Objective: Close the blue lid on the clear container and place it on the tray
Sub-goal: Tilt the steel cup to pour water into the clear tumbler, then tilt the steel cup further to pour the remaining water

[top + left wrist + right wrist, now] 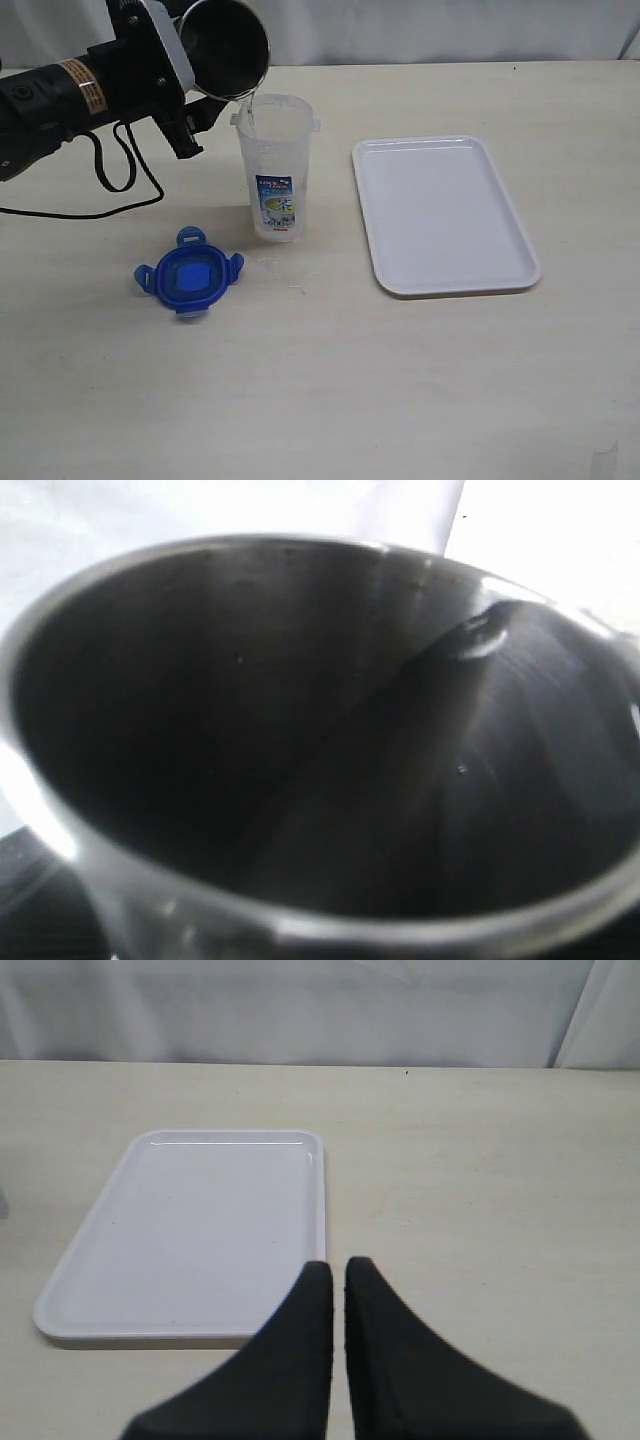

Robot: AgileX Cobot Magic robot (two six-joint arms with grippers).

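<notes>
A tall clear plastic tumbler-shaped container [275, 165] stands upright and open-mouthed on the pale bench [320, 400], left of centre in the exterior view. Above its rim the left jaws grip a grey steel cup [225, 45], tipped steeply with its lip over the container's mouth, and a thin stream of water [250, 108] falls in. The cup's dark inside fills the left wrist view. The round blue plastic lid [188, 277] lies flat on the bench, near the container's base on its front-left side but apart from it, four snap flaps spread outward. The flat white rectangular tray [445, 215] with a raised rim sits to the container's right, a strip of bare bench between them. A wide stretch of bare bench runs in front of both lid and tray. A black cable [120, 175] hangs in loops from the left arm, left of the container. The right jaws are closed on nothing, held above the bench with the tray ahead of them and to the left. The container's blue-white label [276, 208] has a red strip, its writing too small to read, as is the yellow tag [82, 85] on the left arm.
</notes>
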